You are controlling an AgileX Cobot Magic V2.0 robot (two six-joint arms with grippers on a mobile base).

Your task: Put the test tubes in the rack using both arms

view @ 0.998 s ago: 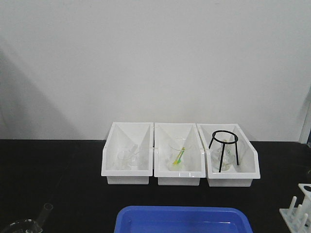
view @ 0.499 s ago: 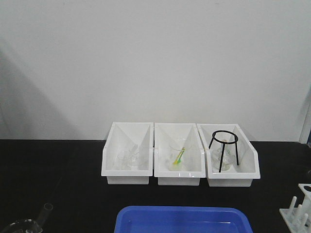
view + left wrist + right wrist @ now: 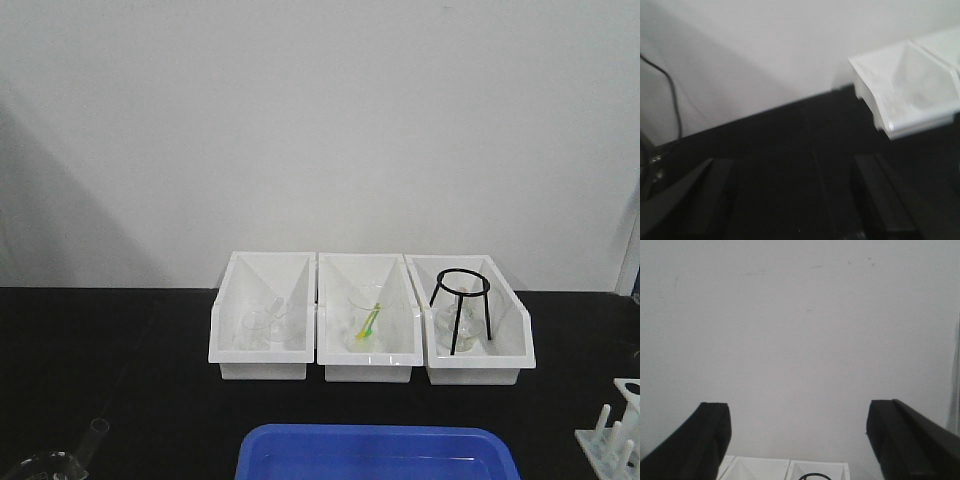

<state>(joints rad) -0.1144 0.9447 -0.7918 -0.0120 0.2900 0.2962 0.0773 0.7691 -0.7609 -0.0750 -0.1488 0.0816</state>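
Early reach, I'd say, with nothing picked up yet, so doing it well means getting each arm sorted over its own end of the black bench [image 3: 120, 350]. Steer wide of the blue tray [image 3: 376, 433] at the bottom centre of the front view. Don't get drawn to the three white bins [image 3: 365, 372] in the middle of the frame, because the glassware and the black tripod ring [image 3: 455, 325] in there look like decoys. The rack [image 3: 607, 445] sits at the lower right edge, cut off by the frame, pegs upright. Across at the lower left corner one clear tube [image 3: 97, 428] pokes up with its open rim showing, just beside some rounded glass [image 3: 40, 466]. Whether it stands in that glass, I cannot tell. The two are well apart, so my call is a pick on the left, a steady upright carry, and a handover or placement on the right, coming down on the tube from above and closing gently on thin glass. Now the fingers. The left fingers [image 3: 715, 190] are spread wide in a blurred wrist view, with bare bench between them, one bin at the upper right, nothing held and nothing touched. The right fingers [image 3: 700, 435] are just as wide and empty, aimed high at the pale wall [image 3: 800, 330] with only bin tops along the bottom edge. That wrist needs to tip down before it can find the rack.
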